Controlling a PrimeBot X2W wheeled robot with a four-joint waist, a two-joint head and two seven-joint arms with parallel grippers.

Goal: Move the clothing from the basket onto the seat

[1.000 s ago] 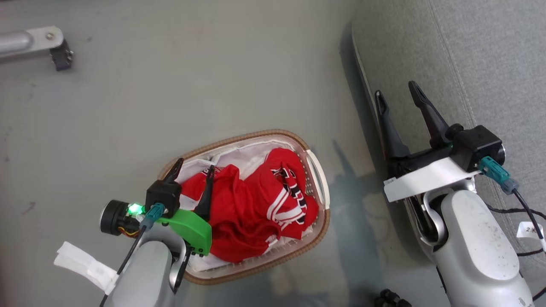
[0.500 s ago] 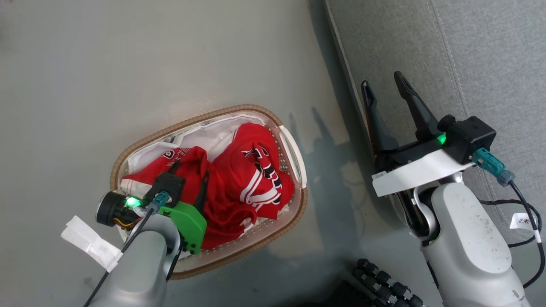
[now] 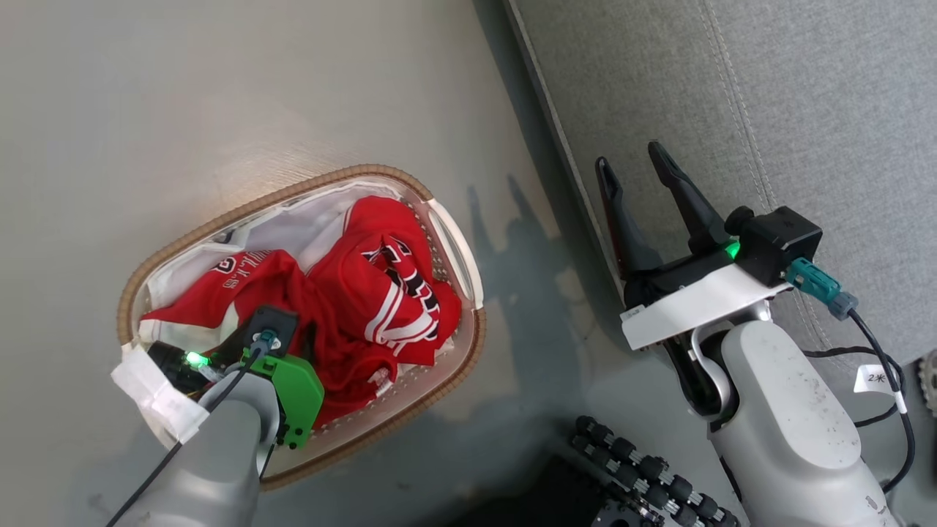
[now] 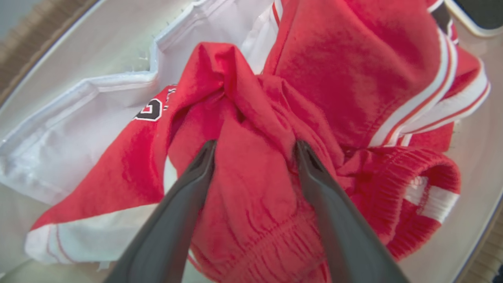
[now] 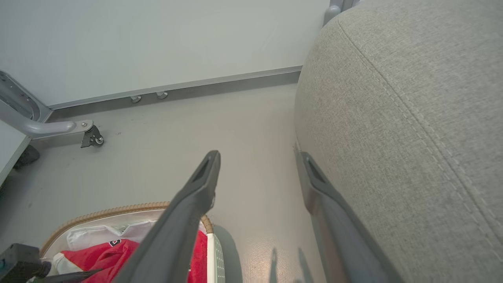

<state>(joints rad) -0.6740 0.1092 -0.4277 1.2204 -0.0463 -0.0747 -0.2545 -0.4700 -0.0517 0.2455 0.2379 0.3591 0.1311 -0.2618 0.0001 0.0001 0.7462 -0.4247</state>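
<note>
Well, the left tool (image 4: pixel 255 145) is down in the basket (image 3: pixel 329 179), its two dark fingers (image 4: pixel 184 204) spread apart and dug into the clothing (image 4: pixel 334 78). A bunched ridge of red cloth stands between them and brushes both inner faces, but they aren't closed on it. In the head view that tool sits at the lower left, mostly hidden under its own green bracket (image 3: pixel 296 388).

Around it the clothing is a red heap with white stripes and black-and-white lettering, spread across most of the basket; a ribbed, striped cuff curls at the right of the left wrist view. White liner (image 4: pixel 78 129) shows beneath it at that view's upper left. All the clothing I can see lies in the basket, which stands on the pale floor (image 3: pixel 219 88) left of centre in the head view, with a strip of floor between it and the seat (image 3: pixel 805 110).

The right tool (image 3: pixel 628 155) is in the right half of the head view, fingers apart with nothing between them, by the seat's near edge. In the right wrist view one finger runs along the seat's rounded side; touching or just clear, I can't tell. The seat is grey and woven, upper right, with a seam down it.
</note>
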